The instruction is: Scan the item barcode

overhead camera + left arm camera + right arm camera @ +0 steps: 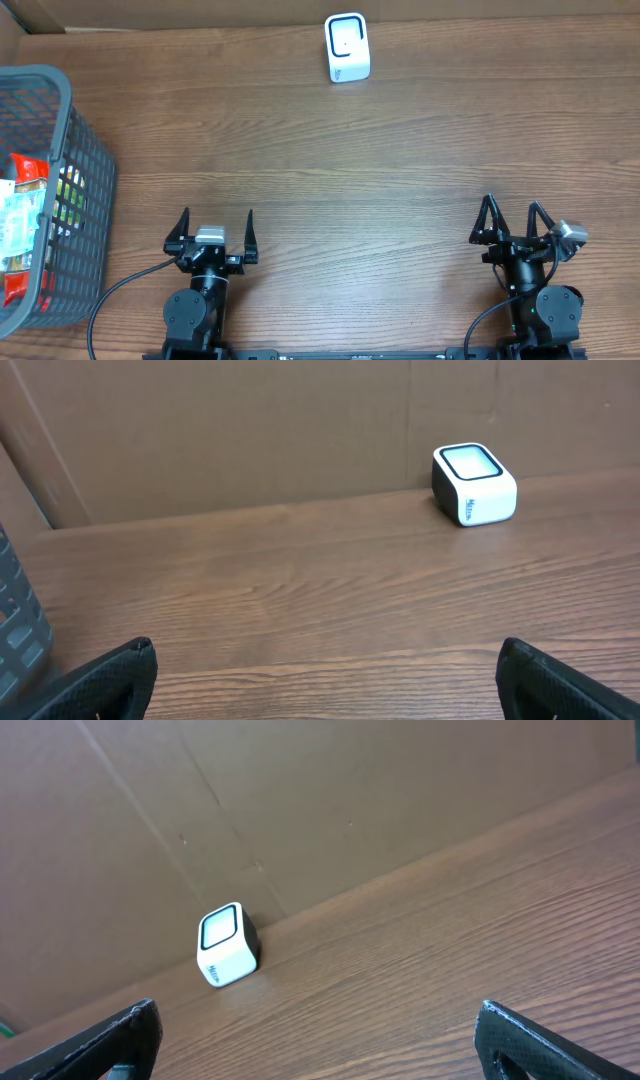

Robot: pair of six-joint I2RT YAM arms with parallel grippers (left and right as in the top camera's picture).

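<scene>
wood tbl [330, 170]; cardboard wall [220, 430] at back; grey basket [85, 200] far left

Tabletop: brown wood-grain tabletop [300, 150], its grain running left to right, filling nearly the whole overhead view.
Back wall: plain brown cardboard wall [250, 430], upright along the tabletop's far edge.
Wall detail: one vertical seam, several slanted creases.
Light: soft and even, with a faint sheen on the wood.

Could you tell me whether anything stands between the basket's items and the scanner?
Only the mesh wall of the basket, which encloses the items. Beyond it, nothing visible lies on the table towards the white scanner. The open left pincer sits outside the basket.
</scene>
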